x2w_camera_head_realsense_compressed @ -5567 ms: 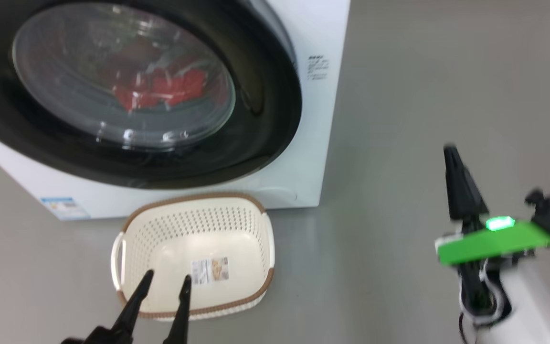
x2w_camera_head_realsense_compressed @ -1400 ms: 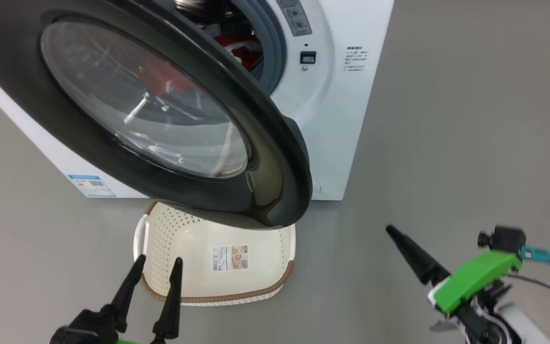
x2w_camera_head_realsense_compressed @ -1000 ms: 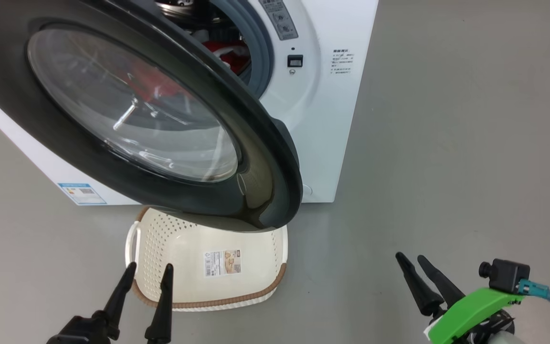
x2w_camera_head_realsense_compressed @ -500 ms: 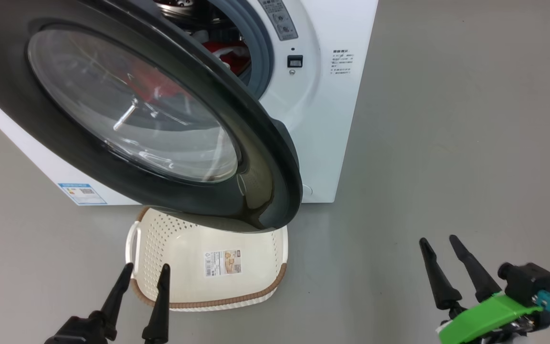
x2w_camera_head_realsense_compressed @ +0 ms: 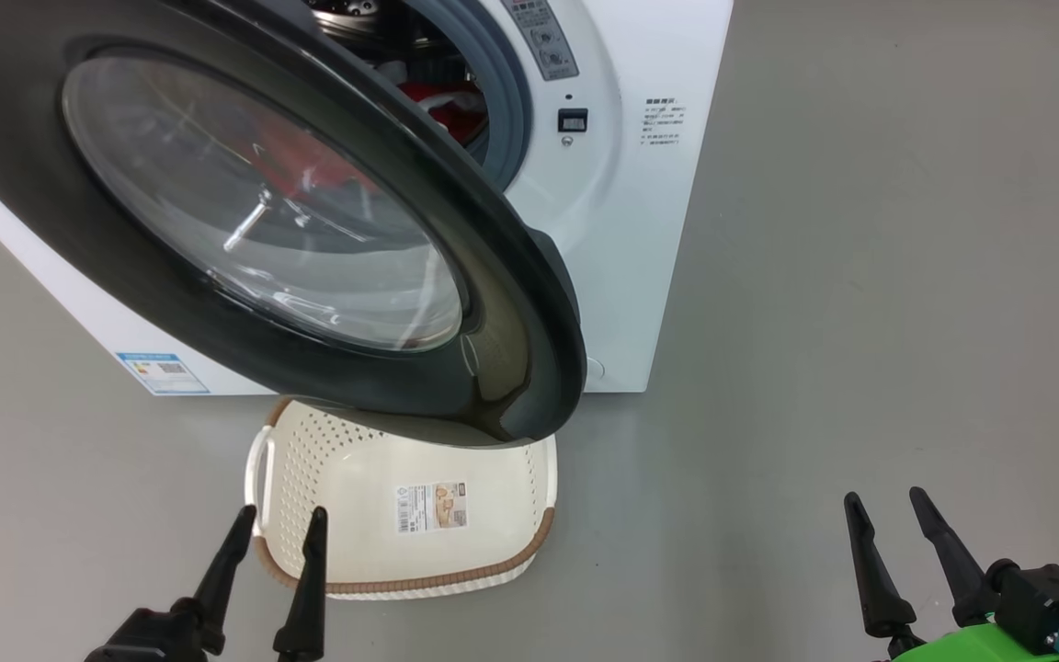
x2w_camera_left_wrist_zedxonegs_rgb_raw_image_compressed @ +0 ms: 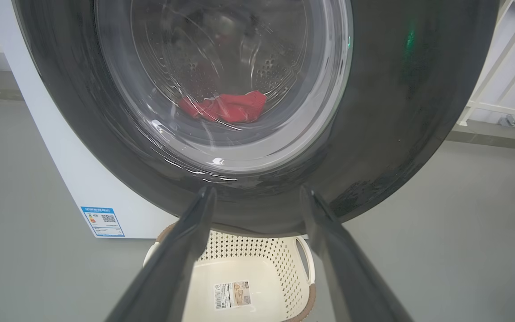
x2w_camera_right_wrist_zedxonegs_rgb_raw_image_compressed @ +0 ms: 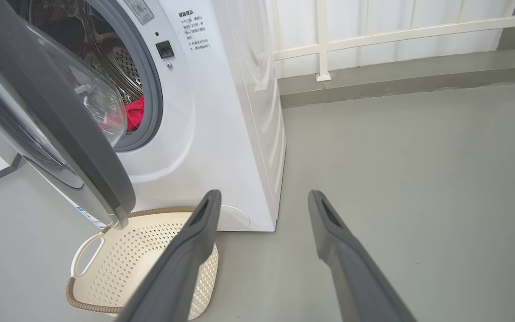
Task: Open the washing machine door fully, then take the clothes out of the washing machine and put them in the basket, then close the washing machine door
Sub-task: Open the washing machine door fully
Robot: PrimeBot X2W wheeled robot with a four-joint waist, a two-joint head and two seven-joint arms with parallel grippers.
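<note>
Door state: the washing machine door [x2w_camera_head_realsense_compressed: 254,221] is seen partly open, hinged at the robot's left side of the washing machine [x2w_camera_head_realsense_compressed: 631,230]; it is not yet fully open.
Free edge: it is seen at the door's right, overhanging the far part of the basket [x2w_camera_head_realsense_compressed: 456,581], and runs roughly upright.
Clothes: the clothes [x2w_camera_head_realsense_compressed: 442,103] are seen low inside the drum, through the gap and through the glass.
Basket: it is set on the floor just before the machine, empty.
Left gripper: the left gripper [x2w_camera_head_realsense_compressed: 280,512] is held with jaws spread wide and nothing between them. It is pointed at the door's outer face, with the lower rim close ahead.
Right gripper: the right gripper [x2w_camera_head_realsense_compressed: 884,496] is likewise spread wide and empty. It is held well apart from the door, to the right of the free edge.
Deciding relation: the free edge lies up and to the left of the right jaws, and the gap is open towards that arm.
Nearer arm: the left is nearer, but only the outer face is offered to it.
Judgement: the door's inner side is probably better reached by the right arm, for pushing the door further leftward.
</note>
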